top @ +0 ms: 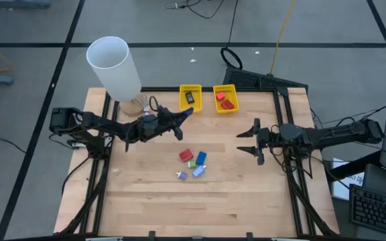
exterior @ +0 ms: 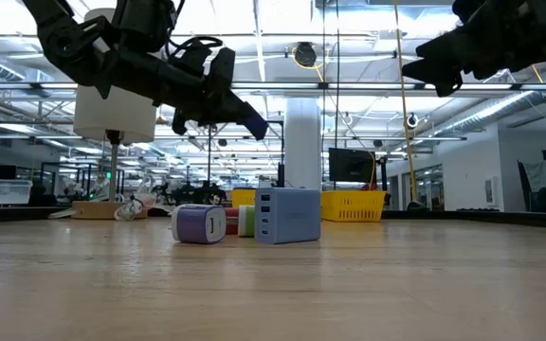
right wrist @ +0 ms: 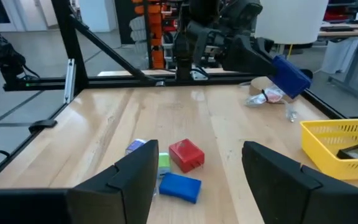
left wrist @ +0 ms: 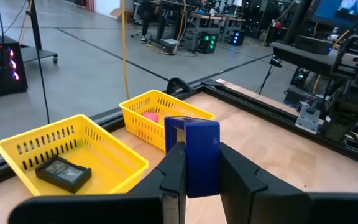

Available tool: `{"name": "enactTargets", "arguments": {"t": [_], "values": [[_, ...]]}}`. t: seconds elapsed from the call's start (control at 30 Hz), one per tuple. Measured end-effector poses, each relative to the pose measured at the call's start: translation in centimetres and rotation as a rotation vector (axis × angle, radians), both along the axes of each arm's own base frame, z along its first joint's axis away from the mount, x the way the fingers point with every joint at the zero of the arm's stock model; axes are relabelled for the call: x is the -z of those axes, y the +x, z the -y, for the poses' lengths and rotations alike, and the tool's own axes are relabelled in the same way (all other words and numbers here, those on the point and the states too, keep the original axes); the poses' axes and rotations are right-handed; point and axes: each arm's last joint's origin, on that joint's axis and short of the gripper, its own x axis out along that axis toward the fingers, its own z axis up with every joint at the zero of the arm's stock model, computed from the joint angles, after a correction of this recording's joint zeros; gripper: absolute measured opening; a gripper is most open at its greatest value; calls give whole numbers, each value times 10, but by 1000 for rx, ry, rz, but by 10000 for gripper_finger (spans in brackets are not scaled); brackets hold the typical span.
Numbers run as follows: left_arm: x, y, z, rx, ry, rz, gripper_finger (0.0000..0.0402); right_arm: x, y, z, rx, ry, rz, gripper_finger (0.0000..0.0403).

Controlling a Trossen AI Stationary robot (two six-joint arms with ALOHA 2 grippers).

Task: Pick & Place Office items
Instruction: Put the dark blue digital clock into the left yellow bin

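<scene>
We see the left hand [top: 183, 116] clamped on a blue block [left wrist: 199, 152], raised above the desk [top: 246, 194] near the far yellow baskets [top: 190, 98], likely for dropping in. Remaining office items [top: 192, 164] lie mid-desk. The right hand [top: 252, 141] waits right, fingers apart.

Around the wooden table [top: 246, 194] lies a grey floor [top: 39, 73] crossed by dark lines, with cables trailing at twelve o'clock. At three o'clock, beside the table, sits a keyboard [top: 379, 213]. Beyond the table opens a large hall: ceiling lights [exterior: 282, 11] in long rows, a white column [exterior: 302, 142], a dark monitor [exterior: 351, 166] and distant workbenches.
</scene>
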Motion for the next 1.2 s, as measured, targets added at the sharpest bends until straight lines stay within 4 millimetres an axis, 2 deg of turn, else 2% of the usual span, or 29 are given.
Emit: {"name": "enactTargets", "arguments": {"t": [0.5, 0.9, 1.2], "values": [[1, 0, -1, -16, -7, -11, 64, 1, 0, 1, 11, 4, -12, 212], [11, -6, -13, -200, -95, -37, 66, 1, 0, 1, 10, -7, -11, 212], [38, -2, -26, -286, -175, -67, 65, 1, 0, 2, 13, -13, -10, 212]]}}
